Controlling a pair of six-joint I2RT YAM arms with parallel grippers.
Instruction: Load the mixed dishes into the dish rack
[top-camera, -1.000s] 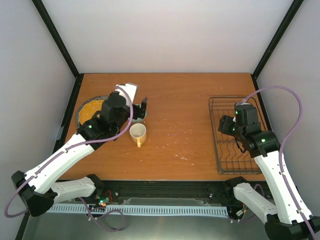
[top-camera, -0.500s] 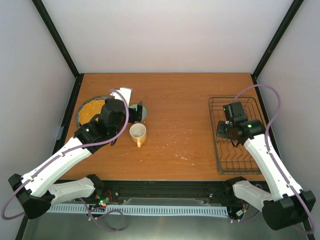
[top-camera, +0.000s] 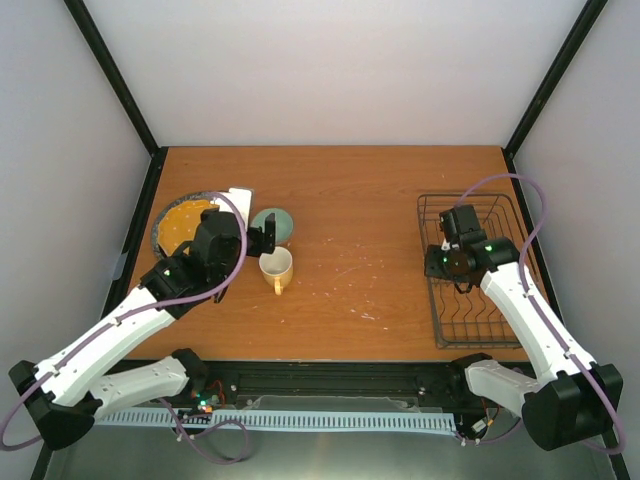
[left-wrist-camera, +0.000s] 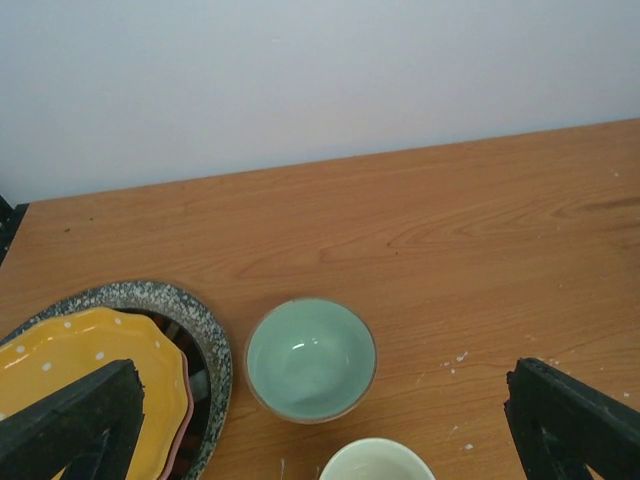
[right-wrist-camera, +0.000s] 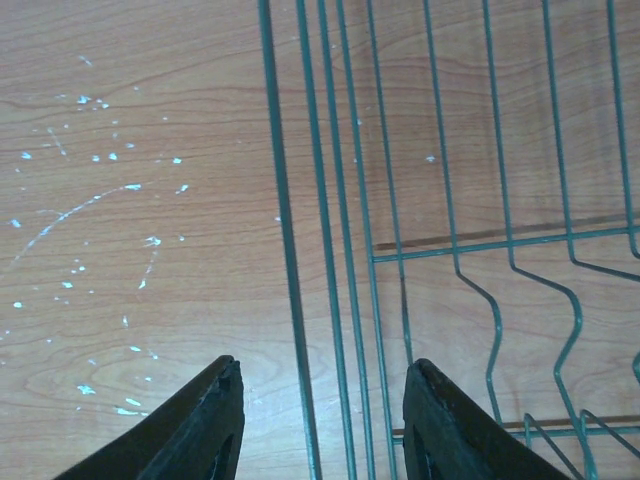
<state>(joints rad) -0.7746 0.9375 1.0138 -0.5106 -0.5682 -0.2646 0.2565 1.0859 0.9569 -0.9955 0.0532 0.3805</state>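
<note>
While its jaws stand fully spread and released, gripping nothing, the left tool (left-wrist-camera: 322, 425) hangs over the bench (top-camera: 380, 200). A small pale green bowl (left-wrist-camera: 310, 360) lies just ahead of it and the rim of a yellow mug (left-wrist-camera: 377, 460) just below. Left of the bowl, almost touching it, sits a stack: an orange-yellow plate (left-wrist-camera: 90, 370) on a maroon-pink plate (left-wrist-camera: 186, 400) on a larger grey speckled plate (left-wrist-camera: 170, 300).

On the far right, well apart from every dish, the right tool (right-wrist-camera: 322, 410) is half spread and holds nothing. Its fingers straddle the side wires of the dish rack (right-wrist-camera: 287, 250) without touching them. No dish shows in the rack.

The bowl, mug and stack crowd together, so a wide left tool coming down could knock a neighbour or pinch two rims at once. If the right tool clenches or sweeps sideways, it could snag a wire and drag the rack.
</note>
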